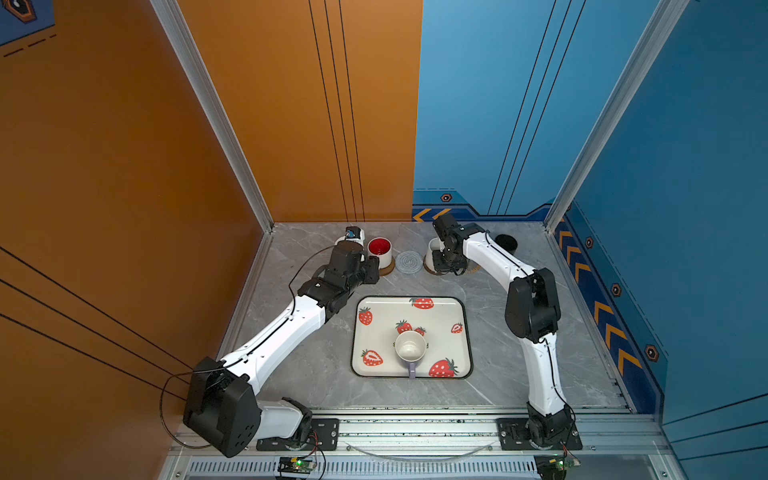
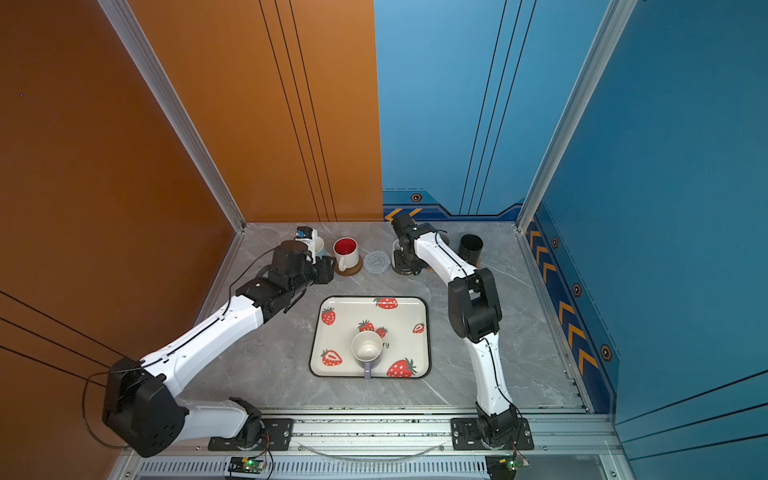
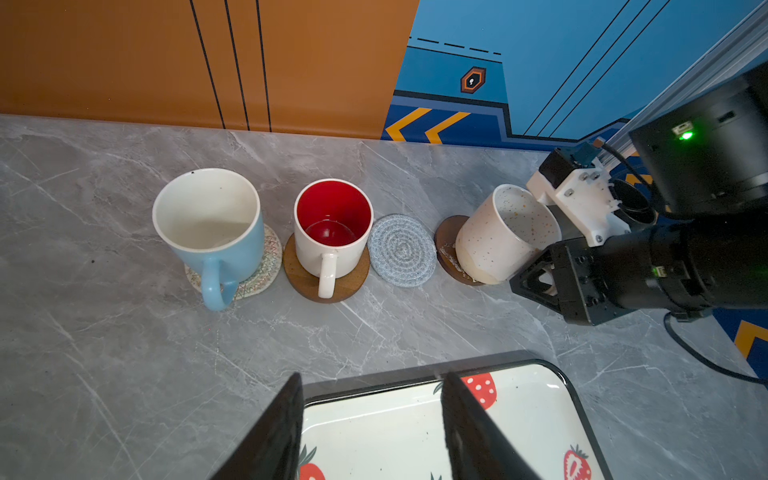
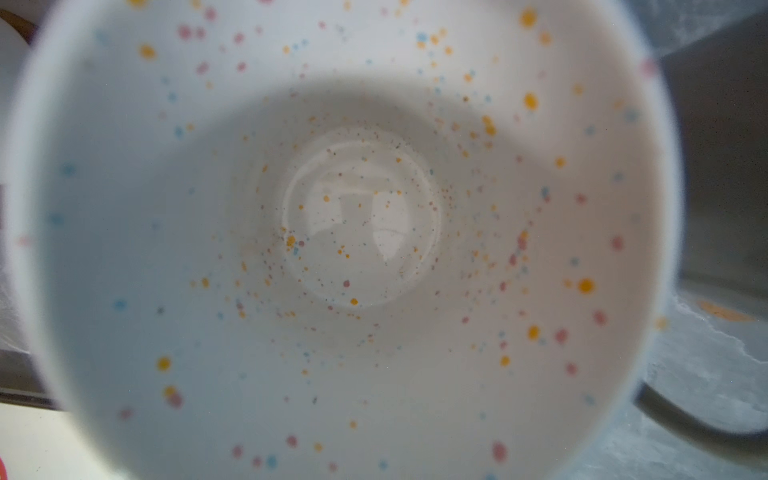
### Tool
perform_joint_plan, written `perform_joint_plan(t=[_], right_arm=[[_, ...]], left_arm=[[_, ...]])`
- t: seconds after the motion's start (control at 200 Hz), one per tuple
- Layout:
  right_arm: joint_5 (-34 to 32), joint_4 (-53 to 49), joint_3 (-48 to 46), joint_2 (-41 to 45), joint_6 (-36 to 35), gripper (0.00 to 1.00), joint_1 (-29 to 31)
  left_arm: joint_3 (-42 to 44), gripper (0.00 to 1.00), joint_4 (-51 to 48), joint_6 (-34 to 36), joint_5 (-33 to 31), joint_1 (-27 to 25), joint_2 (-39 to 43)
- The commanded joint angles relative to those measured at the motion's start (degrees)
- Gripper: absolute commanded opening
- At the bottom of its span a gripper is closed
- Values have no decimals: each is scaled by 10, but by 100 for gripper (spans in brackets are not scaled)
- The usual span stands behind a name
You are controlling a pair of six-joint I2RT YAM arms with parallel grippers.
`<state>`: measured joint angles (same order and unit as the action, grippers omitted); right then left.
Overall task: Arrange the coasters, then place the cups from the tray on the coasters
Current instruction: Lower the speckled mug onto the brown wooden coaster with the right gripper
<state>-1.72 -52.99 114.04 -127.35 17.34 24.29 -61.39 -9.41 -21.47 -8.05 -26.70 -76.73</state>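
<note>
Inside orange-and-blue walls (image 1: 332,124), a grey marble tabletop (image 1: 494,374) bears the tray (image 1: 440,311).

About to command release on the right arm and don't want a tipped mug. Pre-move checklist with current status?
1. Upright: the speckled white mug leans in the left wrist view. Not ok.
2. Centred: its base sits off-centre on the brown wooden disc coaster, toward the right arm. Not ok.
3. Base flat on the disc: cannot tell.
4. Grip: the right pincer is shut on the mug's handle. Ok.
5. Other arm clear: the left pincer is open and empty, over the rim of the strawberry-print tray. Ok.
6. Next slot: the grey woven round coaster is bare, and the lavender mug stands on the tray. Ok.
</note>
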Motion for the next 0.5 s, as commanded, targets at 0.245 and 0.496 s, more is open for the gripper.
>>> perform_joint_plan(t=[0.245, 0.496], right_arm=[[-21, 16, 32, -7, -4, 0, -7], [-23, 15, 36, -14, -4, 0, -9]], left_arm=[[4, 54, 3, -5, 7, 10, -6], [4, 54, 4, -7, 10, 9, -7]])
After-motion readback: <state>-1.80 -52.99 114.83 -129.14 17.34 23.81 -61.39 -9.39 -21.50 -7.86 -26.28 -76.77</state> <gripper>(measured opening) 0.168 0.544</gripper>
